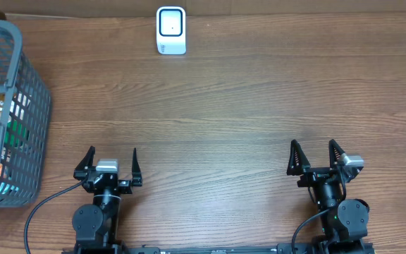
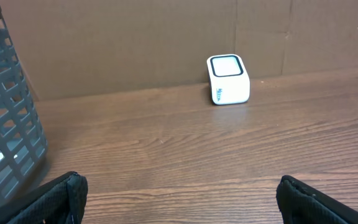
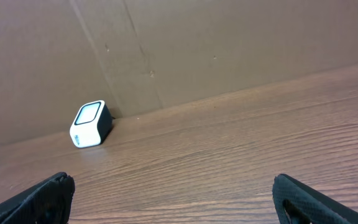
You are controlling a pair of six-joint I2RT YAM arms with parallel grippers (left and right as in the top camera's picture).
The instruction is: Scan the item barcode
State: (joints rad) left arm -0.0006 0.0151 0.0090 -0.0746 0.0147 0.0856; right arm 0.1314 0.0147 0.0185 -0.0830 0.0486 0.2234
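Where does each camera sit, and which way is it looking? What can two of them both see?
Overhead: above the table, looking straight down at the scanner, basket, left arm and right arm, jaws open.
Left wrist: on the left arm, looking low across the table to the scanner by the cardboard wall; basket at left, own jaws in the bottom corners.
Right wrist: on the right arm, facing the same wall; scanner at left, own jaws below.
Shared: all see the scanner; only overhead and left wrist see the basket.
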